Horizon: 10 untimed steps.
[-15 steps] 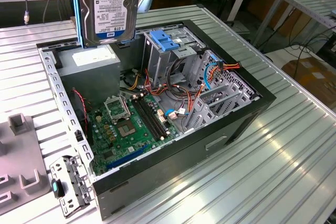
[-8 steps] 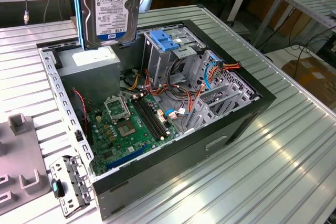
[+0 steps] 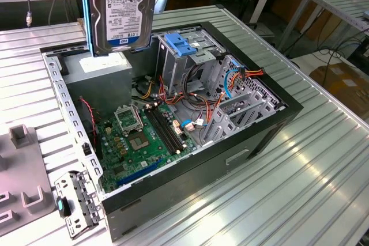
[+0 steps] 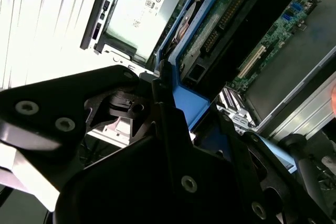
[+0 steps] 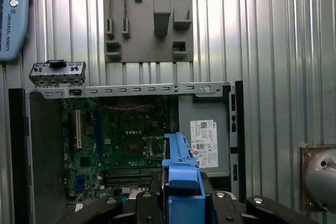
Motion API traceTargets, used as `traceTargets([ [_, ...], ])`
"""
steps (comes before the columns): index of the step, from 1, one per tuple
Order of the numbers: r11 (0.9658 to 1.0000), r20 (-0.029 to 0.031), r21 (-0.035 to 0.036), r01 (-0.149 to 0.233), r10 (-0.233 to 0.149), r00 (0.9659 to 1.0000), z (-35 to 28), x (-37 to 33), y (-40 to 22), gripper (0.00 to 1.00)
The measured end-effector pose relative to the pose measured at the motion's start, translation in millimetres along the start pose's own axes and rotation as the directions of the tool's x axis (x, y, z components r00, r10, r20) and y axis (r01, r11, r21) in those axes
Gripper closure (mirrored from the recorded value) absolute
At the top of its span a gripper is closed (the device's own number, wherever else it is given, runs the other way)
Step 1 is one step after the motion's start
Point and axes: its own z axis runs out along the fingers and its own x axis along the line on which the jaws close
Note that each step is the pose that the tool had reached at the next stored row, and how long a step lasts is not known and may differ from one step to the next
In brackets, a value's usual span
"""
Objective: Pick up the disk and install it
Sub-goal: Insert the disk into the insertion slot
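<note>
The disk (image 3: 124, 12) hangs upright high above the back left of the open computer case (image 3: 271, 125), its printed label facing the exterior view and blue rails along its sides. In the first wrist view the disk's blue rail (image 5: 181, 174) stands edge-on between the black fingers (image 5: 143, 203) of my gripper (image 5: 181, 200), which is shut on it. The second wrist view shows the disk's green circuit-board underside (image 4: 220, 19) running out from the fingers. Below the disk lies the grey power supply (image 3: 104, 64) with a white sticker.
Inside the case are the green motherboard (image 3: 138, 136), coloured cables (image 3: 190, 99), a drive cage with a ridged blue bracket (image 3: 181, 44) and metal card brackets (image 3: 242, 108). A grey fixture plate (image 3: 23, 177) and a loose latch bracket (image 3: 75, 200) lie on the ribbed table at the exterior view's left.
</note>
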Motion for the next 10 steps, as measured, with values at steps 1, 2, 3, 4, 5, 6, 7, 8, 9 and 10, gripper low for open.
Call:
traceTargets([
  [1, 1.0000, 0.0000, 0.0000, 0.000, 0.000, 1.0000, 0.0, 1.0, 0.0, 0.63],
  [2, 1.0000, 0.0000, 0.0000, 0.000, 0.000, 1.0000, 0.0, 2.1, -0.1, 0.63],
  [3, 1.0000, 0.0000, 0.0000, 0.000, 0.000, 1.0000, 0.0, 2.9, -0.1, 0.63],
  [4, 1.0000, 0.0001, 0.0000, 0.000, 0.000, 1.0000, 0.0, 3.4, -0.1, 0.63],
  [5, 1.0000, -0.0001, -0.0001, 0.000, 0.000, 1.0000, -0.1, 4.4, -0.2, 0.63],
  [6, 1.0000, -0.0001, -0.0001, 0.000, 0.000, 1.0000, -0.1, 5.2, -0.2, 0.63],
  [7, 1.0000, -0.0001, -0.0001, 0.000, 0.000, 1.0000, -0.1, 6.3, -0.3, 0.63],
  [8, 1.0000, -0.0001, -0.0001, 0.000, 0.000, 1.0000, -0.2, 8.2, -0.4, 0.63],
  [9, 1.0000, 0.0000, -0.0001, 0.000, 0.000, 1.0000, -0.2, 10.3, -0.5, 0.63],
  [10, 1.0000, 0.0000, 0.0000, 0.000, 0.000, 1.0000, -0.2, 11.7, -0.5, 0.63],
])
